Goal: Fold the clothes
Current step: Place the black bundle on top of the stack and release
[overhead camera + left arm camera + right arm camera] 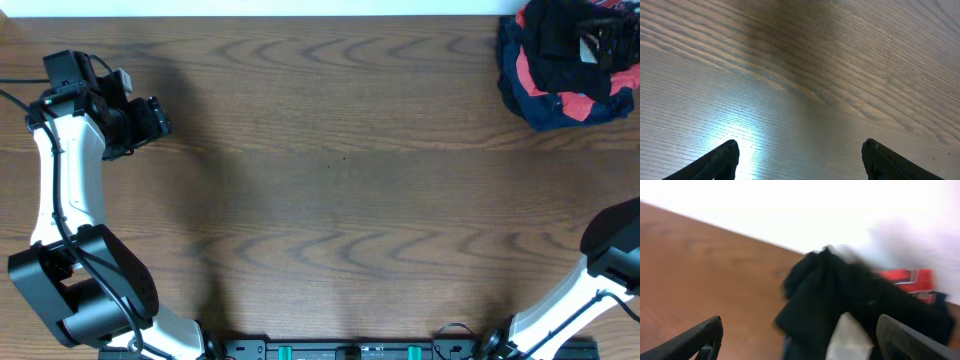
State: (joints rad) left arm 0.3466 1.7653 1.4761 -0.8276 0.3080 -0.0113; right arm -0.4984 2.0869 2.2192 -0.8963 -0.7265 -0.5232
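The clothes, a black garment (550, 45), lie crumpled on top of a pile at the table's far right corner. In the right wrist view the black garment (825, 295) fills the middle, blurred, with a white label (850, 337) showing low between the jaws. My right gripper (800, 325) is open wide well above the garment, with its fingers not yet around it and not closed on it. My left gripper (160, 118) hovers at the far left. In its wrist view the left gripper (800, 145) is open over bare wood.
A red shirt (575, 100) and a navy garment (530, 108) lie under the black one in the same pile. The red shirt (905, 280) also shows behind it. The wooden table (330, 180) ends at a white back edge. My right arm (612, 250) enters from the right.
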